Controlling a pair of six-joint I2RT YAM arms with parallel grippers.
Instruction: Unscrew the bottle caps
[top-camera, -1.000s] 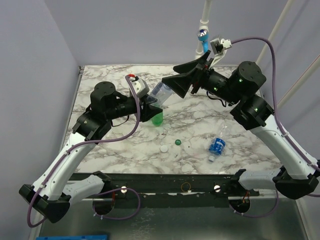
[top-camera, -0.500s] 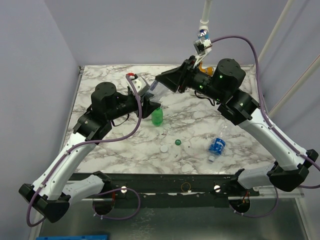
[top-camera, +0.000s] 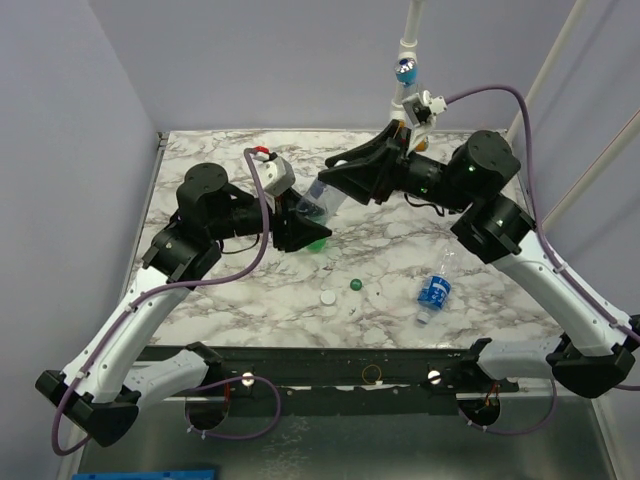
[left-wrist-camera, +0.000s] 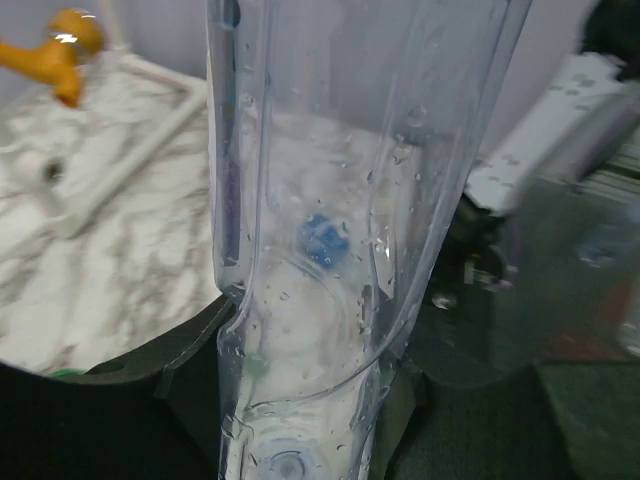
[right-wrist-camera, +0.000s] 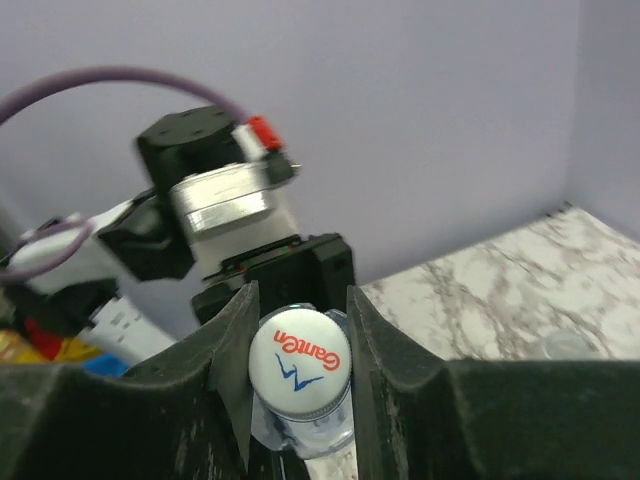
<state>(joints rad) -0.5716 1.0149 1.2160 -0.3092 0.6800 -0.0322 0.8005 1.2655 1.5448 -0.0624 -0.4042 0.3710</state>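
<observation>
White cap (right-wrist-camera: 297, 362), red-and-blue logo, sits on the neck of the clear bottle (top-camera: 322, 200). The bottle is held off the tabletop (top-camera: 500, 300) at upper centre of the overhead view, tilted, cap end toward the upper right.

Right pincer (right-wrist-camera: 298, 325) is clamped on the cap, one finger against each flank. Left pincer (top-camera: 298, 228) is clamped on the bottle's lower body.

Step in hand, as we judge it, is the twist. We would roll the right wrist about the neck's own axis, since any offset will pry the cap sideways. The bottle wall looks thin and wet inside, so the left grip must hold firm or the body will spin with the cap. Let the right pincer back off along the neck as the thread climbs.

Around it:
- green bottle (top-camera: 316, 243) just below the held one
- loose white cap (top-camera: 328, 298) and green cap (top-camera: 355, 285) at lower centre
- blue-labelled bottle (top-camera: 433, 292) lying at lower right
</observation>
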